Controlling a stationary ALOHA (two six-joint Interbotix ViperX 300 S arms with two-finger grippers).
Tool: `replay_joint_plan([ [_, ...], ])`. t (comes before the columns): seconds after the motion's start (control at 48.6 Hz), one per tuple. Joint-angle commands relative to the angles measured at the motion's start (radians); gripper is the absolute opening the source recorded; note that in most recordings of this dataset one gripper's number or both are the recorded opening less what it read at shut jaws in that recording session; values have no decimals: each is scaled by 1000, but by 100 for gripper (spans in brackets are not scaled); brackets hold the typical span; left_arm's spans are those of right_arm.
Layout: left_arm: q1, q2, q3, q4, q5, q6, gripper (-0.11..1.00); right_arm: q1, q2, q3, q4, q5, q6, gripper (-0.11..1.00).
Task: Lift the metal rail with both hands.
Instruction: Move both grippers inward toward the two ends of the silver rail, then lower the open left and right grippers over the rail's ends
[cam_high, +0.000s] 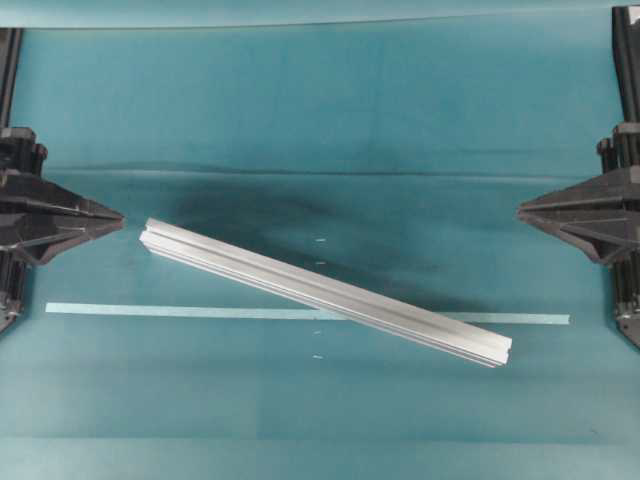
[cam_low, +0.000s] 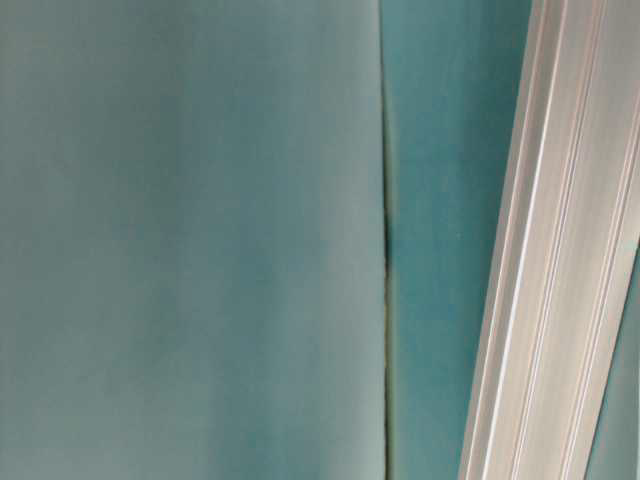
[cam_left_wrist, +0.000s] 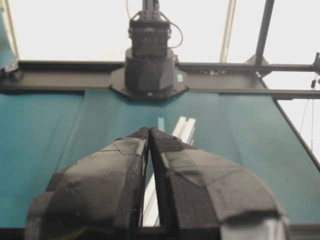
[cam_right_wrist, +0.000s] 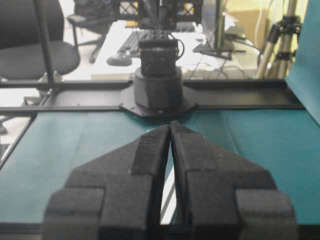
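Metal rail (cam_high: 325, 293) is lying diagonally on the teal counter (cam_high: 300, 110), crossing a thin pale tape strip (cam_high: 150, 309). Left pincer (cam_high: 118, 215) is sitting at the left edge, tips pressed together, holding nothing. Right pincer (cam_high: 522, 210) is mirroring it opposite, seemingly closed too. Both are staying well apart from the rail.

The overhead view looks straight down on the teal table (cam_high: 320, 110), taking in its full width. The table-level view sits very close to the metal rail (cam_low: 560, 250), filling its right side. Each wrist view looks level across the table toward the opposite arm's base (cam_left_wrist: 149, 70) (cam_right_wrist: 159, 85); both share the rail with the overhead.
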Motion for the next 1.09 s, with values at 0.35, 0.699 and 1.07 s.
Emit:
replay_joint_plan([
  [0.35,67,132,-290,20,489,35,-5,-3,29,-83,107,187,164,0],
  [0.699,94,351,-442,20,721,104,-5,-3,201,-308,109,640,227,0],
  [1.07,100,548,-617,23,1032,322,-6,29,485,-474,109,937,342,0],
])
